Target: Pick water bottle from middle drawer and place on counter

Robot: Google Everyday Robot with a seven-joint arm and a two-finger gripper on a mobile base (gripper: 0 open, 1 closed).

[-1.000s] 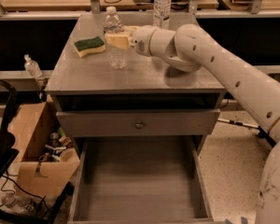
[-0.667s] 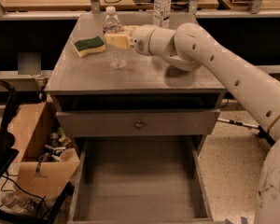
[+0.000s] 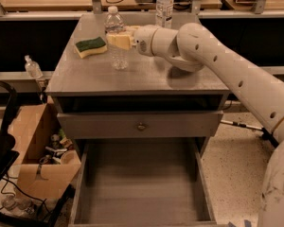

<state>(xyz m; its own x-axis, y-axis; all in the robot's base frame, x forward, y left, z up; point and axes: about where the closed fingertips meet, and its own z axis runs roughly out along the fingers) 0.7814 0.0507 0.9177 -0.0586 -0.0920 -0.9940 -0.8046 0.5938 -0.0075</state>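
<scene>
The hand (image 3: 113, 39) is over the worktop (image 3: 146, 77), at its back left part, reached in from the right on the arm (image 3: 213, 60). It sits right at the bottle (image 3: 118, 56), level with the bottle's middle and touching or all but touching it. Whether it grips the bottle or has let go, I cannot tell; the clear plastic overlaps the tan end of the hand.

The bottle stands upright on the worktop, white cap up, just right of a sponge (image 3: 91, 46) that lies green side up. A taller labelled bottle (image 3: 164, 6) stands behind, at the worktop's back edge. Below, the drawer (image 3: 142, 188) is pulled out, its grey floor bare. Above it is a shut drawer front with a knob (image 3: 141, 126).

Against the frame a second ago, hand, arm, bottle and sponge all lie as they did, and the drawer is out the same amount.
</scene>
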